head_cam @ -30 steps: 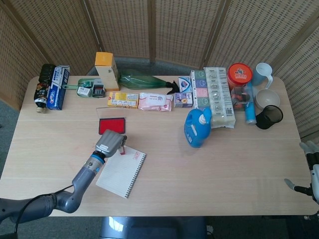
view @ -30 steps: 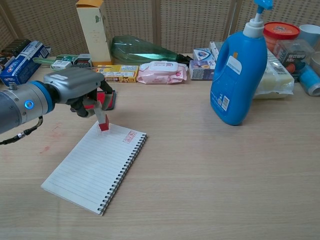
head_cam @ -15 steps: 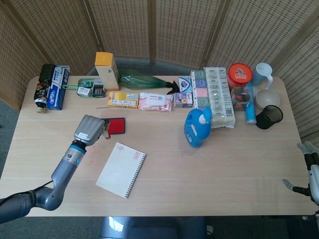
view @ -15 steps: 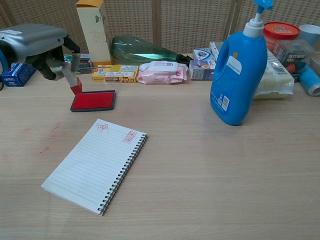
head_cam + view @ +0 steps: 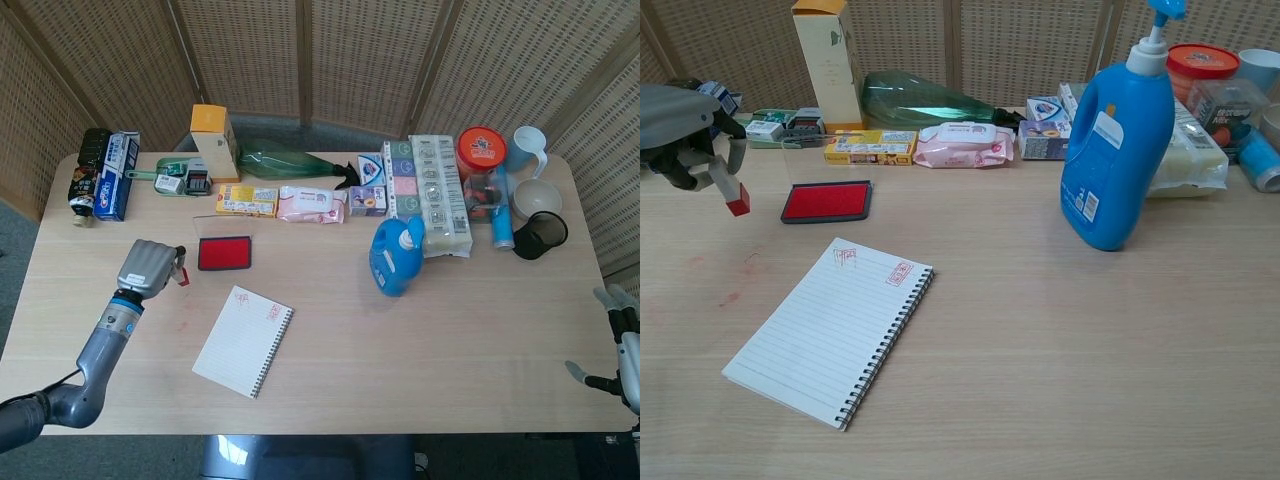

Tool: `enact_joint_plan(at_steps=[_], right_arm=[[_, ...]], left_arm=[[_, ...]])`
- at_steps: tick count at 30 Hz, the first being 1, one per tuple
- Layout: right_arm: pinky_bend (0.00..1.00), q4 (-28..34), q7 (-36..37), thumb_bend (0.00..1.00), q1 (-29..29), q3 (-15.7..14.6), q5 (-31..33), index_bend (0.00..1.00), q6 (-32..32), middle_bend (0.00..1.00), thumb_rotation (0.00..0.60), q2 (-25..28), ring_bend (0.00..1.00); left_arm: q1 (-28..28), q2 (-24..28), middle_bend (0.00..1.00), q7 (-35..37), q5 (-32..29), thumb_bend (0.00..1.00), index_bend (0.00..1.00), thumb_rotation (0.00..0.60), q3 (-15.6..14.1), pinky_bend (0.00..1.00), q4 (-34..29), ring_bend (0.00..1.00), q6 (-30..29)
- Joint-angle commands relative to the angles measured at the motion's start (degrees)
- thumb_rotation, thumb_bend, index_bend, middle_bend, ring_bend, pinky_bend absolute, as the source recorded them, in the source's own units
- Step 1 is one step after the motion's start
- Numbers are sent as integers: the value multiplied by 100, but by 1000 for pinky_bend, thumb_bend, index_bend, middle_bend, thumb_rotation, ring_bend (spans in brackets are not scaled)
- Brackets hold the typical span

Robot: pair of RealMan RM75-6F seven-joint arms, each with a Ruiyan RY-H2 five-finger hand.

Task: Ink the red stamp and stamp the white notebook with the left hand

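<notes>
Table (image 5: 420, 340): light wood with round corners; it filled most of the head view.
Screen (image 5: 300, 60): brown woven panels with dark wood frames stood behind the table, folded around its back and sides.
Floor (image 5: 15, 235): grey, seen at the left edge beside the table.
Light: soft and even, with no strong shadows.

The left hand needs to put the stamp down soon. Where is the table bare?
Bare wood lies left of the ink pad under the left hand holding the stamp, and widely between the notebook and the detergent bottle. The back row, from the boxes to the cups, is crowded.
</notes>
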State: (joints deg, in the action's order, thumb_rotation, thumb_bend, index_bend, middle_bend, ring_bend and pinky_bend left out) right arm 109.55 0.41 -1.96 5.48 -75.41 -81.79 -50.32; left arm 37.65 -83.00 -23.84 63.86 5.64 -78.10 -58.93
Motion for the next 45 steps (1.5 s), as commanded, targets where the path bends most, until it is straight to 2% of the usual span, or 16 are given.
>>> enact_joint_plan(at_steps=[1, 13, 23, 45], right_arm=[[0, 5, -7, 78, 1, -7, -13, 63, -3, 22, 600, -4, 0], [0, 9, 5, 79, 5, -17, -38, 63, -10, 22, 600, 2, 0], [0, 14, 39, 79, 9, -22, -62, 63, -15, 22, 600, 18, 0], [0, 34, 17, 79, 12, -42, -84, 63, -15, 22, 600, 17, 0]], left_arm=[[-59, -115, 1000, 26, 41, 390, 599, 600, -86, 1000, 155, 1000, 33], [-132, -517, 1000, -102, 158, 368, 599, 600, -216, 1000, 683, 1000, 86], [-194, -707, 1000, -312, 97, 277, 600, 600, -245, 1000, 914, 1000, 152], [-177, -668, 1000, -261, 41, 263, 599, 600, 90, 1000, 857, 1000, 80]])
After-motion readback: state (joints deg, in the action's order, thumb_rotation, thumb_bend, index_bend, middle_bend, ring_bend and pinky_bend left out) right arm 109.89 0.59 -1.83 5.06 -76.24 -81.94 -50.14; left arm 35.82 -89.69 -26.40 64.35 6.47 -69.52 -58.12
